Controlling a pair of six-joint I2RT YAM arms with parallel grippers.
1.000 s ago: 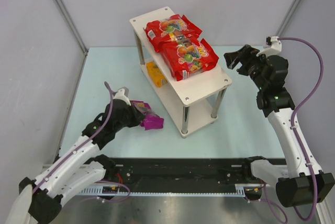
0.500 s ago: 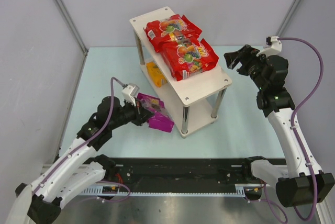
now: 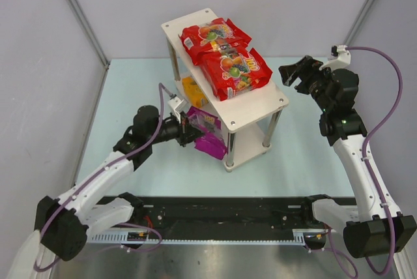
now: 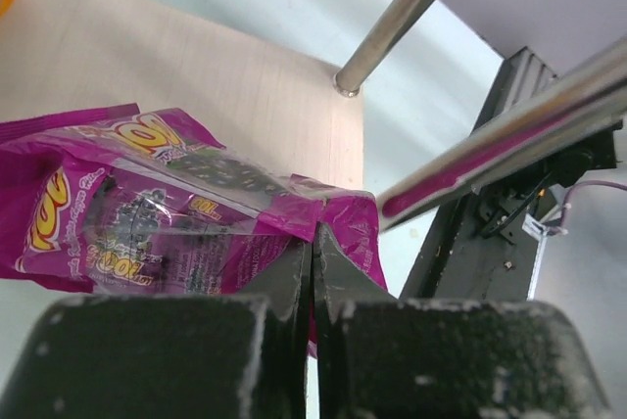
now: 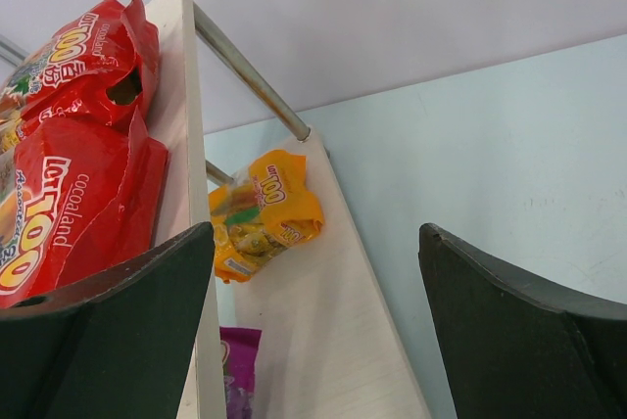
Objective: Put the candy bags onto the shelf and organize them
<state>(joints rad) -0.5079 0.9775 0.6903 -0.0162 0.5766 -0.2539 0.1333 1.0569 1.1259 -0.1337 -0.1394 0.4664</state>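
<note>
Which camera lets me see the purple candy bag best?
The left wrist view: the purple candy bag looks big, pinched by the left end effector. The top view shows it small, partly under the shelf. The right wrist view catches only a corner.

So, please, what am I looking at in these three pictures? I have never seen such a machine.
Two robot arms stand at a pale table. One picture is taken from above; the other two come from cameras on the wrists. The left gripper is shut on the purple bag, at the edge of the lower board of the shelf. The right gripper hangs open beside the shelf and holds nothing. Two red bags lie on the top board; an orange-yellow bag lies on the lower one.
</note>
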